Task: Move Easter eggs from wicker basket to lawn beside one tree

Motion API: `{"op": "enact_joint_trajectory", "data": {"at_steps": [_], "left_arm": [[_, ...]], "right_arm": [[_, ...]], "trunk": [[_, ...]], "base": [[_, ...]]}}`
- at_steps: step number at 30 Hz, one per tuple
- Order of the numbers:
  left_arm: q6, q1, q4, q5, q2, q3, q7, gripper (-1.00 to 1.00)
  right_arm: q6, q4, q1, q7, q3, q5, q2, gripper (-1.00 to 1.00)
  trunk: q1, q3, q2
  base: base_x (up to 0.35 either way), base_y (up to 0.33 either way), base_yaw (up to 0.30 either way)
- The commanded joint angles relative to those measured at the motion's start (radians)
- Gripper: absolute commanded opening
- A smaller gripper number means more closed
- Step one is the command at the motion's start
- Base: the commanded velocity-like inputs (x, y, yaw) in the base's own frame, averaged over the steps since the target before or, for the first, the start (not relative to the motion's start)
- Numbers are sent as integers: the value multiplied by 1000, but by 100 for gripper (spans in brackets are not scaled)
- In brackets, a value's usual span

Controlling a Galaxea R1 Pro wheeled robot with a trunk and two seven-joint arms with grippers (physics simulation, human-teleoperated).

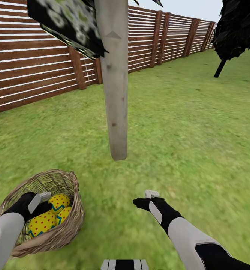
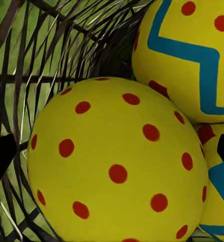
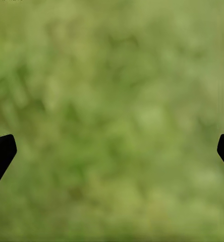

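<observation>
— Eggs first: all three Easter eggs [image 1: 51, 213] sit inside the wicker basket [image 1: 66, 232] at the lower left of the head view, so nothing has been moved out yet, as far as I can judge.

— And the left gripper [image 1: 42, 199]?

— Down inside the basket, right over the eggs. In the left wrist view its jaws stand wide apart, dark tips at either edge of the frame, with the red-dotted egg [image 2: 117, 161] between them and very close. I'd call it spread and not yet clamped on anything; whether the tips touch the shell I can't tell.

— The other arm?

— The right gripper [image 1: 149, 198] hangs at lower centre-right, over bare lawn [image 1: 199, 142]. Its wrist view has just blurred grass with the two tips far apart, so it's spread too and carrying nothing.

— Further out?

— The tree [image 1: 115, 93] with the pale trunk stands just beyond the basket, upper centre of the head view, its foot close by. A brown slat fence [image 1: 35, 63] runs behind, and an all-black tree [image 1: 235, 30] is at the upper right.

— So what's left?

— Everything, I'd say: grasp the first egg, lay it on the grass by that trunk, then twice more. The short reach to the tree should help.
</observation>
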Motion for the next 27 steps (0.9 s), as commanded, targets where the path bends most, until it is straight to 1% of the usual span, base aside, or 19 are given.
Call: {"op": "enact_joint_trajectory", "data": {"at_steps": [1, 13, 22, 24, 26, 27], "left_arm": [[2, 0, -2, 10, 0, 1, 7, 100], [5, 0, 1, 9, -1, 0, 2, 100], [8, 0, 31, 8, -1, 0, 4, 100], [8, 0, 33, 8, -1, 0, 5, 100], [8, 0, 34, 8, -1, 0, 5, 100], [8, 0, 34, 8, -1, 0, 5, 100]], "right_arm": [[5, -2, 0, -1, 1, -7, 0, 100], [5, -2, 0, -1, 1, -7, 0, 100], [4, -7, 0, 0, 2, -7, 0, 100], [2, -31, 1, 12, 2, -7, 0, 100], [0, -107, 6, 53, 2, -7, 0, 100], [4, -182, 21, 87, 0, -7, 0, 100]], "trunk": [[0, -1, 0], [0, -1, 0], [0, -1, 0], [0, -1, 0], [0, -1, 0], [0, -1, 0]], "base": [[0, 0, 0], [0, 0, 0], [0, 0, 0], [0, 0, 0], [0, 0, 0], [0, 0, 0]]}}
